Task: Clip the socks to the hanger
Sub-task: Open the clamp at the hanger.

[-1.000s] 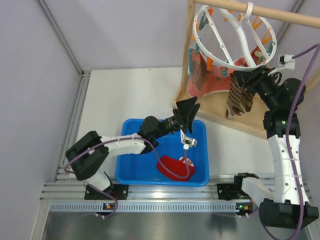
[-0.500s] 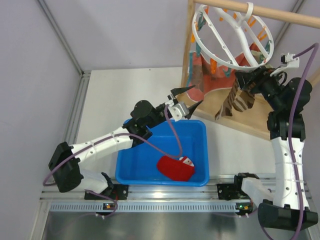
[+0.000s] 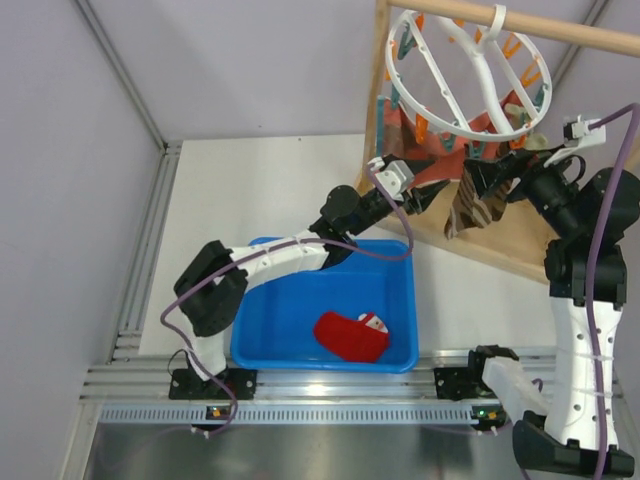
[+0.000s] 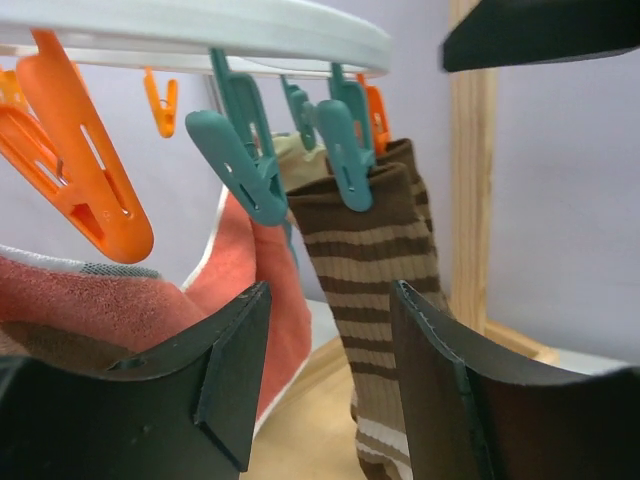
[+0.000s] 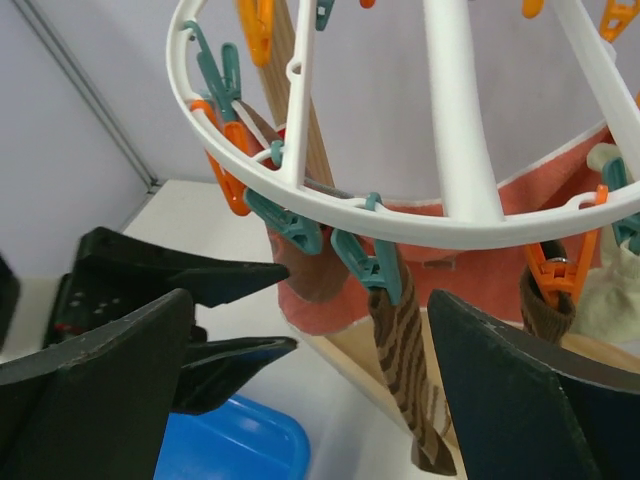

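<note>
1. A blue rectangular plastic bin (image 3: pixel 250 335) sits on the white tabletop (image 3: pixel 250 190) at lower centre. One red sock with a Santa face (image 3: pixel 348 337) lies inside it.
2. The left end effector (image 3: pixel 428 195) reaches to the upper right under the ring. Its fingers are moderately apart and hold nothing.
3. The large round white plastic hanger (image 5: pixel 450 225) hangs from the wooden frame stand (image 3: pixel 372 110) at the upper right.
4. A dark brown sock with tan stripes (image 4: pixel 375 260) hangs from a teal clothespin (image 4: pixel 345 140) on the ring's rim.
5. The right end effector (image 3: pixel 492 178) is just beside that sock, with its jaws spread wide and empty.
</note>
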